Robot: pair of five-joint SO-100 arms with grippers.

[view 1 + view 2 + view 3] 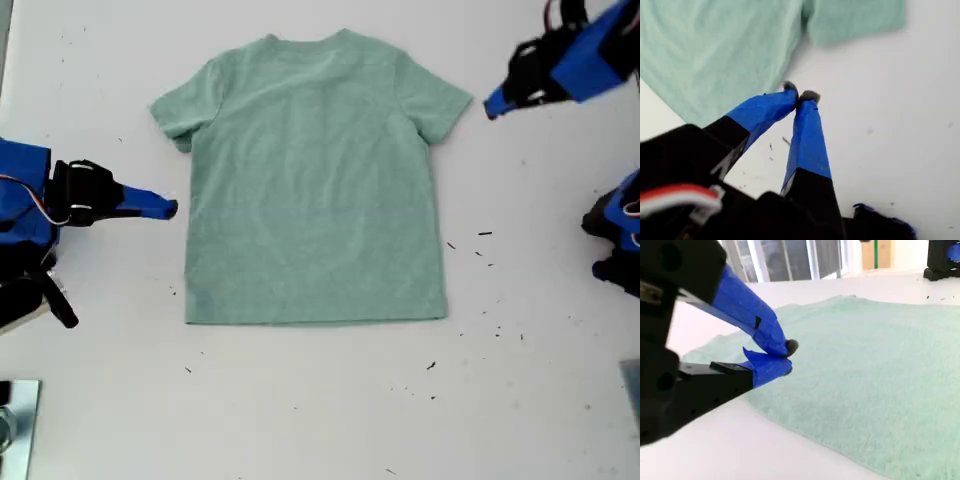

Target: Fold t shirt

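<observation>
The t shirt (pixel 315 180) lies flat and spread out on the white table, pale mint green, neck toward the exterior view's top. My first gripper (pixel 490 105) hangs just off the sleeve on the exterior view's right, its blue-taped fingertips (pixel 810 96) pressed together with nothing between them. The shirt body (pixel 715 50) and a sleeve (pixel 855 20) lie beyond it. My second gripper (pixel 170 208) sits at the shirt's side edge on the exterior view's left. It is shut (pixel 787 357), right at the cloth's edge (pixel 865 390), holding none of it.
Bare white table (pixel 320 400) surrounds the shirt, dotted with small black specks (pixel 484 234). A black and blue arm base (pixel 615 240) stands at the exterior view's right edge. A metal object (pixel 15 420) sits in the exterior view's bottom left corner.
</observation>
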